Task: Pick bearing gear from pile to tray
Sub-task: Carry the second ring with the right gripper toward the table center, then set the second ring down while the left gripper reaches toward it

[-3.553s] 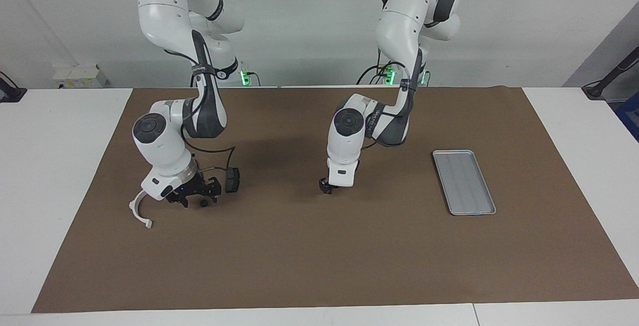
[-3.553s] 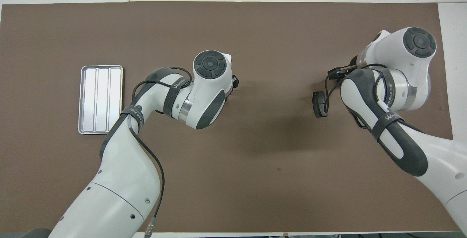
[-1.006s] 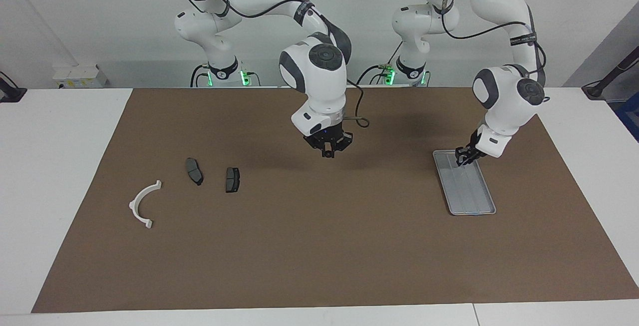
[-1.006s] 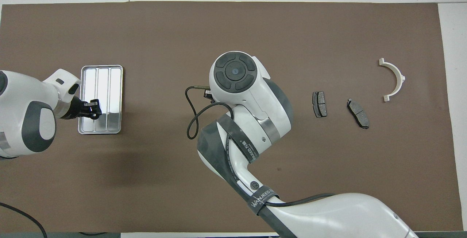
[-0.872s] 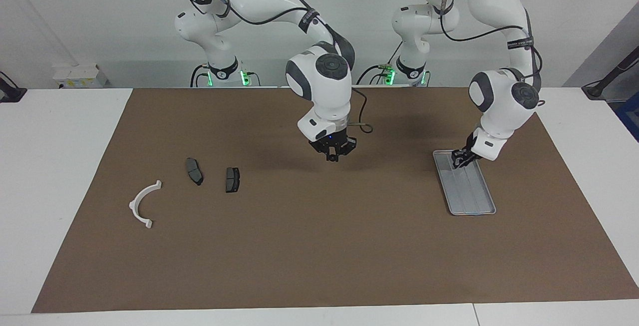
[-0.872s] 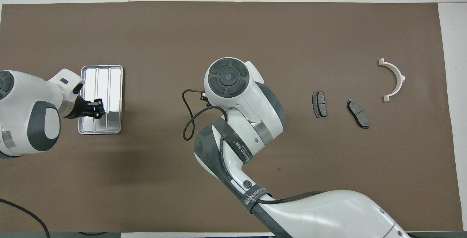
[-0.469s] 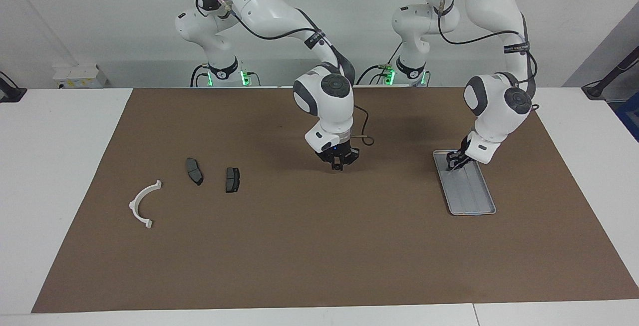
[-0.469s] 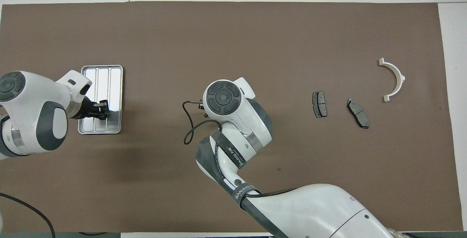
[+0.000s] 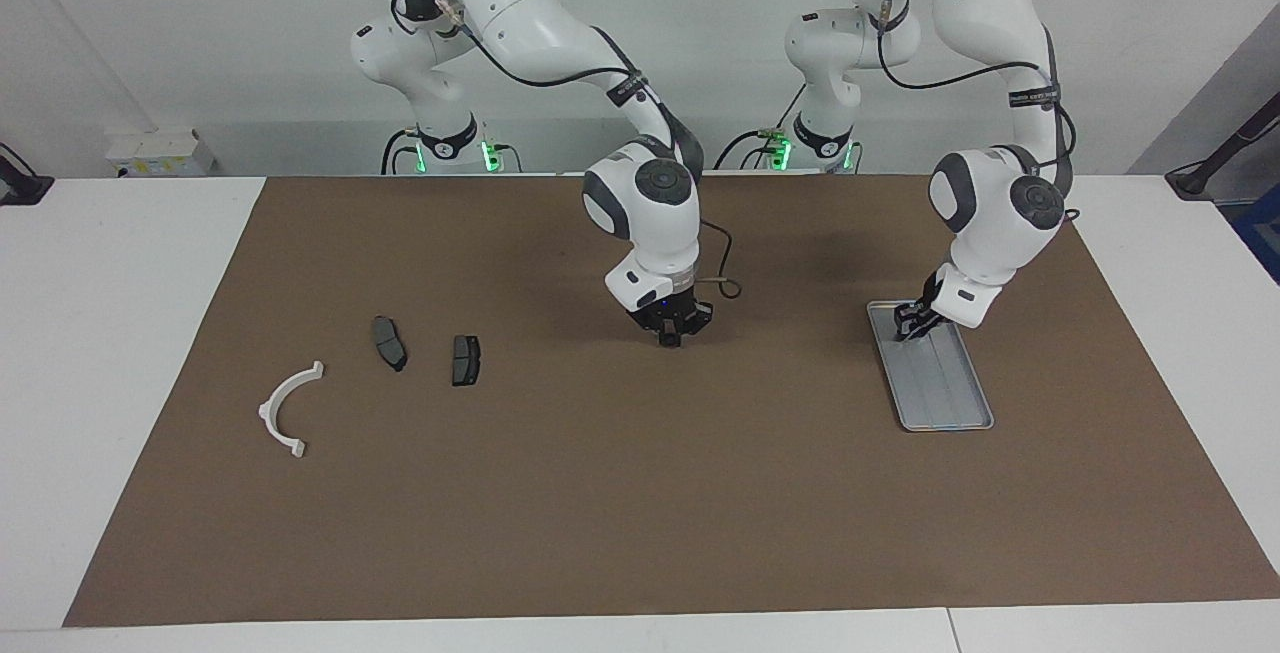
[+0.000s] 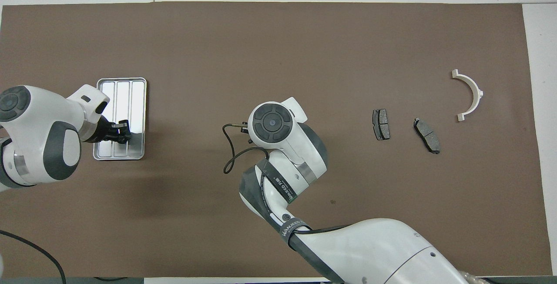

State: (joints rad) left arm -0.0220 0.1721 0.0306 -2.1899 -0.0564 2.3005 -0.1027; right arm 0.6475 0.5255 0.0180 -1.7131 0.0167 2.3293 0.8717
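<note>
The silver-grey tray (image 9: 950,395) (image 10: 124,97) lies toward the left arm's end of the mat. My left gripper (image 9: 906,325) (image 10: 119,132) hangs low over the tray's end nearer the robots. My right gripper (image 9: 668,336) reaches to the mat's middle, low over it, shut on a small black gear (image 9: 668,341); in the overhead view its own wrist hides it. The pile lies toward the right arm's end: a white half-ring bracket (image 9: 288,408) (image 10: 469,95) and two dark brake pads (image 9: 389,343) (image 9: 465,359) (image 10: 381,124) (image 10: 427,128). No loose gear shows on the mat.
A brown mat (image 9: 640,513) (image 10: 278,40) covers most of the white table. The right arm's cable loop (image 10: 230,153) hangs beside its wrist. A white box (image 9: 160,151) sits at the table's edge near the right arm's base.
My right gripper carried the gear from the pile to the mat's middle and sank low. My left gripper swung from the middle to the tray; it has held still for the last half second.
</note>
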